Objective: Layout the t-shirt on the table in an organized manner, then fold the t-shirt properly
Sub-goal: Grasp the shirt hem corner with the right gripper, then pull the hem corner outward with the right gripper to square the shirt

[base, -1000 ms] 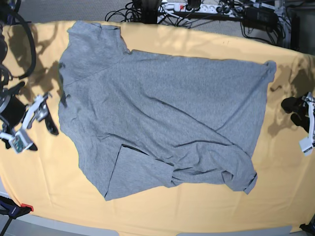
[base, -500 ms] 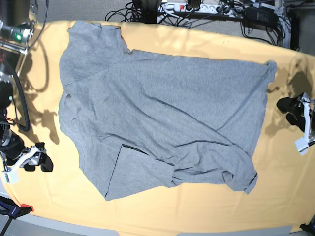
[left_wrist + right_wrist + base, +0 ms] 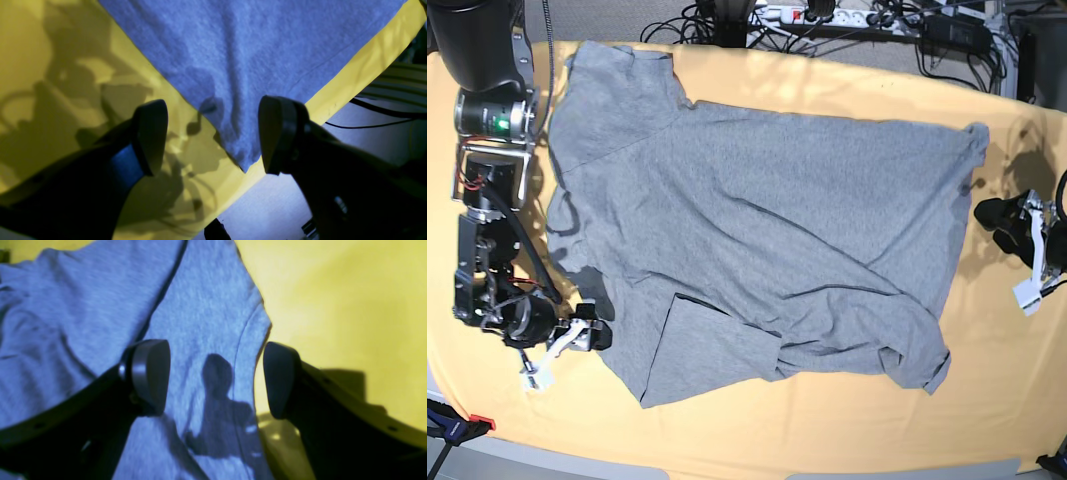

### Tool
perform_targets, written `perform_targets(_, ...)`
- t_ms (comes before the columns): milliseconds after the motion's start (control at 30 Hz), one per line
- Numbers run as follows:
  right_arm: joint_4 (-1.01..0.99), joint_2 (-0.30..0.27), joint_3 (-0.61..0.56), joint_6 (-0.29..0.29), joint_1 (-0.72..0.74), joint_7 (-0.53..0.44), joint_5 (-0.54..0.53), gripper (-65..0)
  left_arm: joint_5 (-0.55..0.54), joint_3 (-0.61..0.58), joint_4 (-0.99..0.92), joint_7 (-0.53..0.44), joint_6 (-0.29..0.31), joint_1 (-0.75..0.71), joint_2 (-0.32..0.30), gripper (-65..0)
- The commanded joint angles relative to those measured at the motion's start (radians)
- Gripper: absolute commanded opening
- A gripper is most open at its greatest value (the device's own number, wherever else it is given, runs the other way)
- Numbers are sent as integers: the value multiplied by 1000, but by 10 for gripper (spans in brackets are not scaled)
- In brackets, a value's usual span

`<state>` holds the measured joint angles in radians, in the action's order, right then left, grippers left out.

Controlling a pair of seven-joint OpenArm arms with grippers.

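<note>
The grey t-shirt [image 3: 757, 230] lies spread on the yellow table [image 3: 827, 430], plain side up, with no lettering showing and creases near its lower edge. My right gripper [image 3: 595, 333] is open at the shirt's lower left edge. In the right wrist view the right gripper [image 3: 215, 376] hovers over the shirt [image 3: 186, 306], close to its hem. My left gripper [image 3: 989, 218] is open beside the shirt's right edge. In the left wrist view the left gripper [image 3: 213, 136] straddles a corner of the shirt [image 3: 233, 100] near the table's edge [image 3: 240, 190].
Cables and a power strip [image 3: 827, 15] lie behind the table's far edge. A clamp [image 3: 457, 425] sits at the front left corner. The right arm's body [image 3: 492, 110] stands along the table's left side. Floor [image 3: 367, 110] shows past the table edge.
The right arm has swung in from the left and its gripper now sits at the shirt's lower left edge. The left gripper has shifted slightly toward the shirt's right edge.
</note>
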<state>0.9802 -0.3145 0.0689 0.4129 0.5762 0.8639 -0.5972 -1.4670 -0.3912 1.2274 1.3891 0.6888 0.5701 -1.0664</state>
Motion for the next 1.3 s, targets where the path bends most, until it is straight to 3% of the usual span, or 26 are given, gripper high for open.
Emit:
perform_targets(0, -2, 0, 3, -34, 40, -34, 28, -200, -17, 14, 7, -3, -1, 23, -25, -213)
perform_targets(67, -32, 19, 3, -97, 45, -71, 100, -200, -17, 14, 7, -4, -1, 23, -25, -213)
perform_targets(267, -85, 35, 4, -111, 44, -114, 71, -200, -17, 14, 7, -4, -1, 23, -25, -213)
perform_targets(400, -107, 35, 4, -179, 44, -121, 84, -200, -17, 14, 7, -1, -1, 23, -25, -213)
perform_targets(700, -200, 37, 4, -68, 42, -138, -36, -201, -17, 14, 7, -2, -1, 23, -25, -213)
perform_targets(800, -200, 37, 4, 12, 45, -131, -74, -210, -17, 14, 7, -2, -2, 23, -25, -213)
perform_targets(900, -200, 37, 4, 108, 53, -111, -113, -261, -17, 14, 7, -1, -2, 23, -25, -213)
perform_targets(967, -200, 37, 4, 109, 64, -113, -103, -317, -17, 14, 7, -1, -1, 23, -25, -213)
perform_targets(1067, -200, 37, 4, 77, 87, -151, -45, -427, -17, 14, 7, -2, -2, 23, -25, -213)
perform_targets(1200, -200, 34, 4, -16, 115, -256, 135, -644, -17, 14, 7, -2, -2, 23, -25, -213)
perform_targets(1267, -200, 32, 4, -63, 124, -291, 226, -650, -17, 14, 7, -2, -1, 23, -25, -213)
